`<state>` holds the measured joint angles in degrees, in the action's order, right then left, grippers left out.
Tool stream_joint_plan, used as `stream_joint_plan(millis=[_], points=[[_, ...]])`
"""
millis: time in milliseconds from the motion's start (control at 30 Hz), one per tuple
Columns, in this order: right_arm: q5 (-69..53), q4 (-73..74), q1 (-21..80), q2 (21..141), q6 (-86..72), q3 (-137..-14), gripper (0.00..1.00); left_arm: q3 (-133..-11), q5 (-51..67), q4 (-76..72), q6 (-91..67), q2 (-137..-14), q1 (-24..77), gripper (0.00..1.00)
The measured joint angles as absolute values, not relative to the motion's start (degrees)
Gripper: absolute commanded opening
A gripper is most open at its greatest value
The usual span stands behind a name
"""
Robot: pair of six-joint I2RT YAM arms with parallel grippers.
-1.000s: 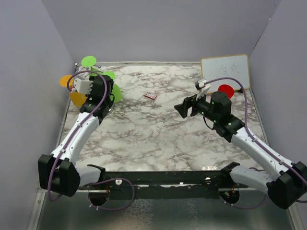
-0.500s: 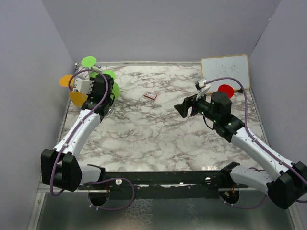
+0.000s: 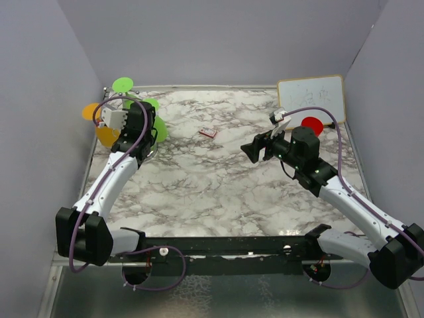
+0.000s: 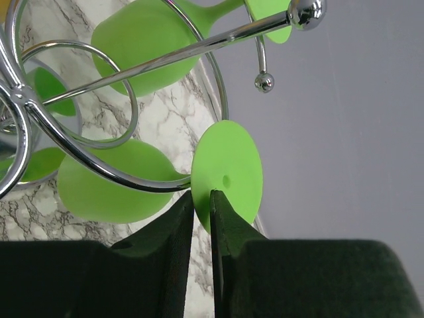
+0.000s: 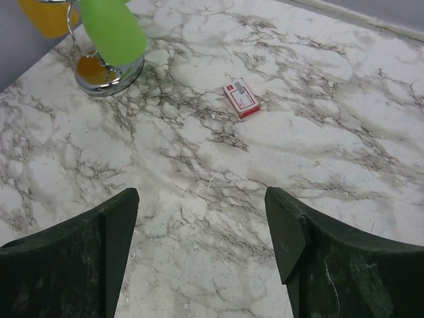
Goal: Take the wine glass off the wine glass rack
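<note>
a marble table [image 3: 218,192] between grey walls, seen from above, with two white and black arms reaching out from its near edge. the rack [image 4: 165,57], a silver wire stand, sits in the far left corner of the table, hung with green, orange and yellow glasses. the left gripper [image 4: 202,194] is at the rack. in its wrist view a green wine glass [image 4: 112,192] hangs in a wire loop, bowl to the left and round foot to the right. the two dark fingers [image 4: 179,225] are drawn narrow, with only a thin slit between them, and their tips sit right where the stem meets the foot; it is not clear whether they actually pinch it. a second green glass [image 4: 142,40] hangs behind. the right gripper [image 5: 201,199] hovers above the middle right of the table, jaws wide, nothing between them. a small red and white card [image 5: 240,98] lies flat toward the far edge, about midway along. a white board [image 3: 311,101] lies in the far right corner, with a red disc [image 3: 312,124] just at its near edge.
</note>
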<state>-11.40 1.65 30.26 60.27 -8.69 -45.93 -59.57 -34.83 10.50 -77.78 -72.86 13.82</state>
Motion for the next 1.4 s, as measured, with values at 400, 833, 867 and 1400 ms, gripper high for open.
stream_joint_plan(millis=[400,833,867,1400], points=[[-11.40,1.65,30.26,60.27,-8.69,-45.93,0.77,-59.57,-32.51,10.76,-79.68,-70.96,12.84,0.11],[-11.40,1.65,30.26,60.27,-8.69,-45.93,0.77,-59.57,-30.06,9.30,-82.28,-70.28,12.47,0.04],[-11.40,1.65,30.26,60.27,-8.69,-45.93,0.77,-59.57,-29.91,8.97,-82.67,-70.28,12.45,0.04],[-11.40,1.67,30.26,60.27,-8.69,-45.93,0.77,-59.55,-26.52,1.76,-85.25,-71.00,12.43,0.00]])
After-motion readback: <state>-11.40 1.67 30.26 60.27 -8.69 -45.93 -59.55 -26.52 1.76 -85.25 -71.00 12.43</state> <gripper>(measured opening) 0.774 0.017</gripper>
